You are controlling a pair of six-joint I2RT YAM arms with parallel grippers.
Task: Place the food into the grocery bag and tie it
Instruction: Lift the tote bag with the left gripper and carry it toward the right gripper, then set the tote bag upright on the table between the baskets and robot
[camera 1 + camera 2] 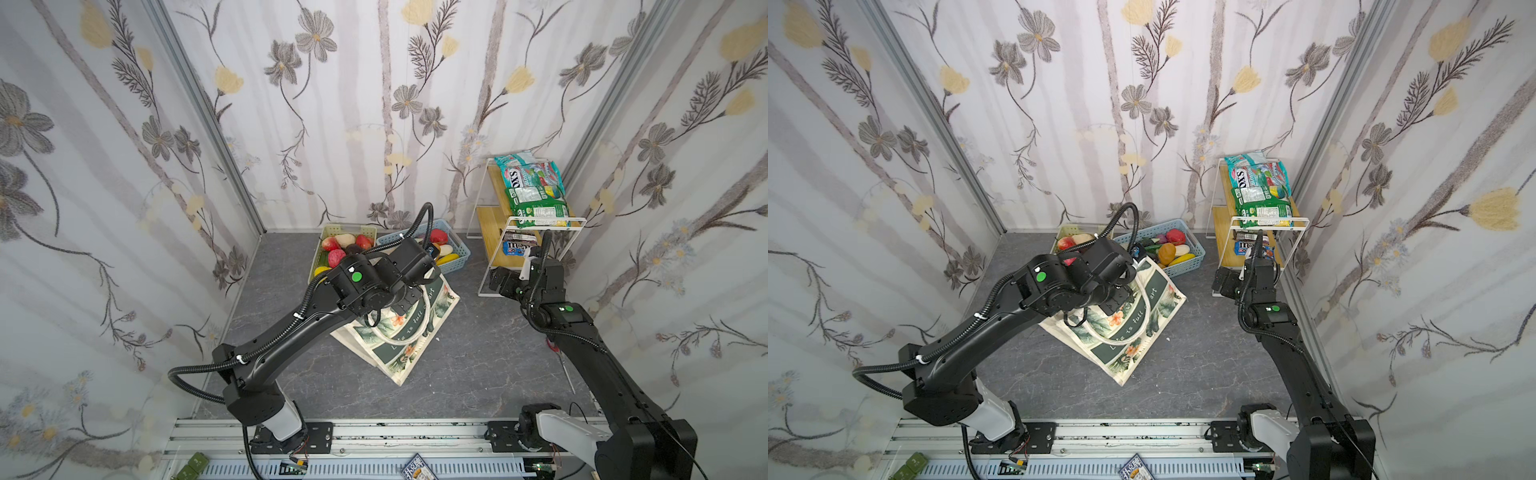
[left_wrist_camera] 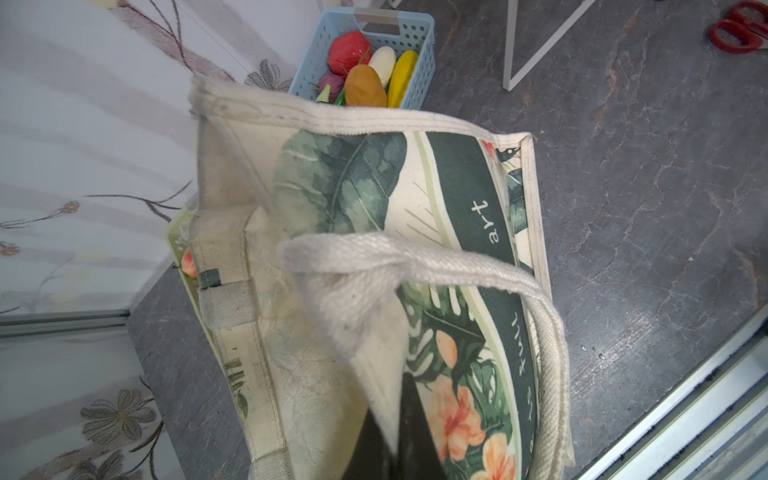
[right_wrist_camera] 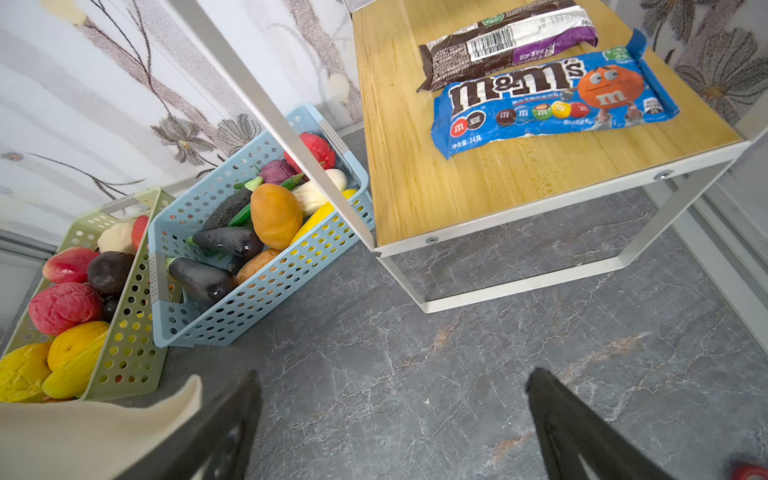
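Cream rim point(image 2: 419, 266) of floral, green-banded grocery bag point(image 2: 353, 178) sits clenched in left jaws; right jaws gape.

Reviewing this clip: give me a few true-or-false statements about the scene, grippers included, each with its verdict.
1. The left gripper is shut on the grocery bag. True.
2. The right gripper holds the blue M&M's packet. False: it is open and empty, and the packet lies on the rack's lower shelf.
3. The blue basket holds toy vegetables. True.
4. The red scissors lie in the green basket. False: they lie on the grey floor.
5. Snack packets lie on the rack's top shelf. True.
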